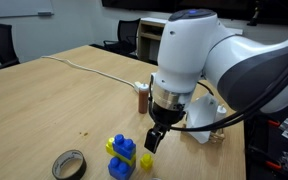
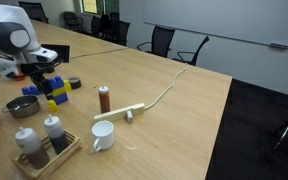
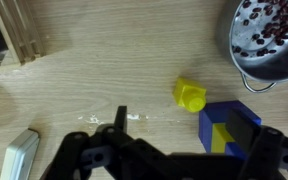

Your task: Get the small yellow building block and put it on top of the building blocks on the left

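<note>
The small yellow block [image 3: 191, 96] lies on the wooden table in the wrist view, just left of a blue and yellow block stack [image 3: 229, 125]. My gripper [image 3: 189, 128] is open and empty, hovering above the table with the yellow block just ahead of the gap between its fingers; the right finger is over the stack. In both exterior views the gripper [image 1: 156, 135] [image 2: 39, 78] hangs close beside the cluster of blue and yellow blocks [image 1: 122, 155] [image 2: 54, 92]. I can single out the small block there.
A metal bowl of dark beans [image 3: 269, 40] [image 2: 22, 106] sits near the blocks. A tape roll [image 1: 69, 163], a brown shaker [image 2: 104, 98], a white mug [image 2: 102, 135], a wooden tray with bottles [image 2: 44, 150] and a power strip with its cable [image 2: 119, 113] are on the table.
</note>
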{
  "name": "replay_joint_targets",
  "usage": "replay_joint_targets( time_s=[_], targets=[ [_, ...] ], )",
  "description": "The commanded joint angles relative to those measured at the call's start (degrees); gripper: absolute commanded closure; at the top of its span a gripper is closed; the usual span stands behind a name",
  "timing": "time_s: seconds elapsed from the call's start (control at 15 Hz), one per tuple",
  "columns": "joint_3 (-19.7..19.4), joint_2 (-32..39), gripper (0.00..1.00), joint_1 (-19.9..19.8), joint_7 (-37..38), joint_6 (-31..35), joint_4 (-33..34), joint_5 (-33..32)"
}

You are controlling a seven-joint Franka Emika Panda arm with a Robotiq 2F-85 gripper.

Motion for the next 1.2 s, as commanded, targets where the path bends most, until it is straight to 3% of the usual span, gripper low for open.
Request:
replay_joint_targets(
  time_s=[0.0, 0.4, 1.13],
  targets=[
    [-1.45, 0.24, 0.00, 1.32, -0.64, 0.10, 0.20, 1.58],
    [-3.59, 6.58, 0.00, 4.17, 3.85, 0.43, 4.74, 2.56],
    [-4.05, 14.96, 0.00, 5.59, 0.85, 0.86, 11.96, 3.98]
  ],
)
